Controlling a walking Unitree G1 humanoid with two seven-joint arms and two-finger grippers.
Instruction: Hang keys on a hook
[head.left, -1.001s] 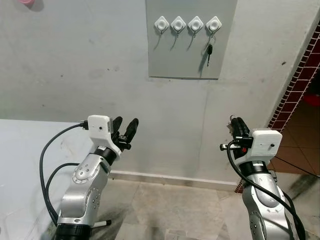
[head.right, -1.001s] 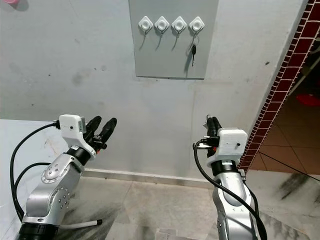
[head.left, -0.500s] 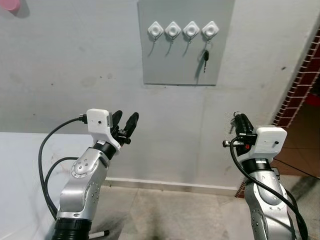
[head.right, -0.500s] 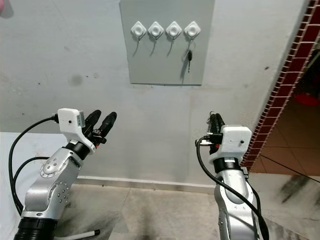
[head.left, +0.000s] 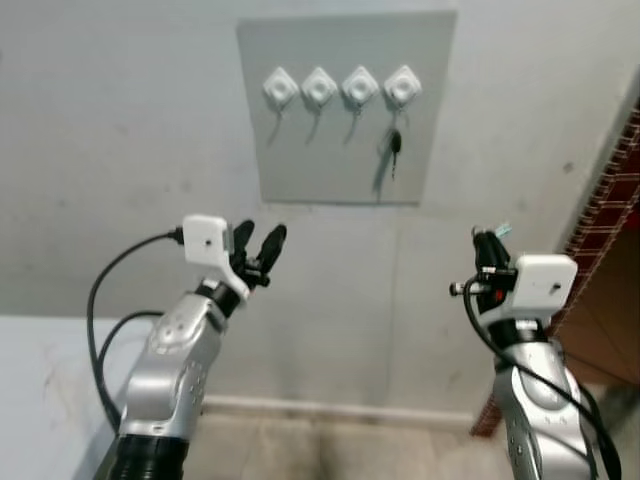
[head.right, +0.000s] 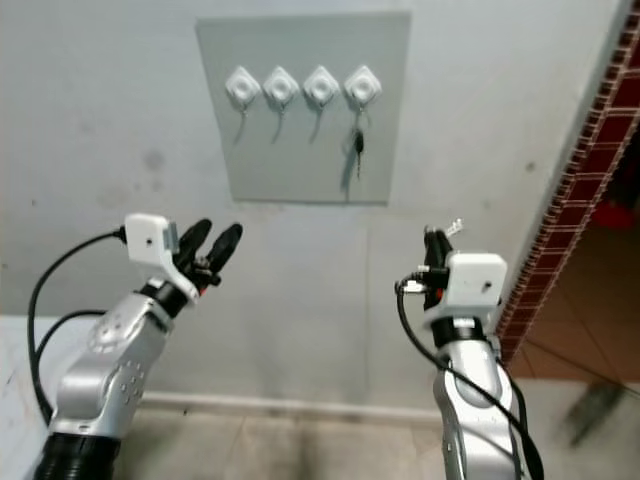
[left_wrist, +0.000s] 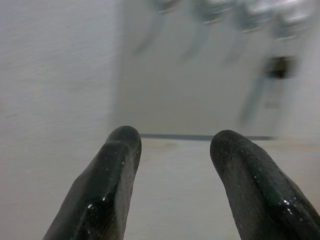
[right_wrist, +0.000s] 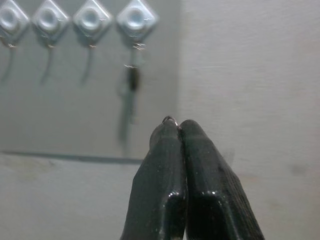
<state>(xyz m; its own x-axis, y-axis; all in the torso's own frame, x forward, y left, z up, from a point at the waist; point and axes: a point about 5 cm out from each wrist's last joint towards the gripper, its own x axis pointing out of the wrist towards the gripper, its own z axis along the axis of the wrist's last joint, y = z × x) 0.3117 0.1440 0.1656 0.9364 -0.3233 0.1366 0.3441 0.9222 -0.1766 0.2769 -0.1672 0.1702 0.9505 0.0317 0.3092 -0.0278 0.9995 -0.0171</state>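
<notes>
My right gripper (right_wrist: 177, 131) was pressed shut, its two black fingers touching along their length, and at their tips a small curve of metal ring (right_wrist: 169, 120) peeked out, pinched between them; I could not make out what hung from it. In the head view a pale bit of something also stuck up beside those tips. Above and to the left of that gripper, well apart from it, a grey panel (head.left: 300, 170) sat on the wall with four white diamond-shaped hooks (head.left: 341, 86) in a row. A dark key (head.left: 395, 146) hung from the hook (head.left: 402, 85) nearest my right gripper, dangling straight down against the panel. My left gripper (head.left: 257, 250) was raised below the panel's other end, near its lower edge, its fingers (left_wrist: 107, 175) spread clearly apart and holding nothing, pointing toward the wall. Both grippers stood short of the wall, touching neither it nor the panel.
</notes>
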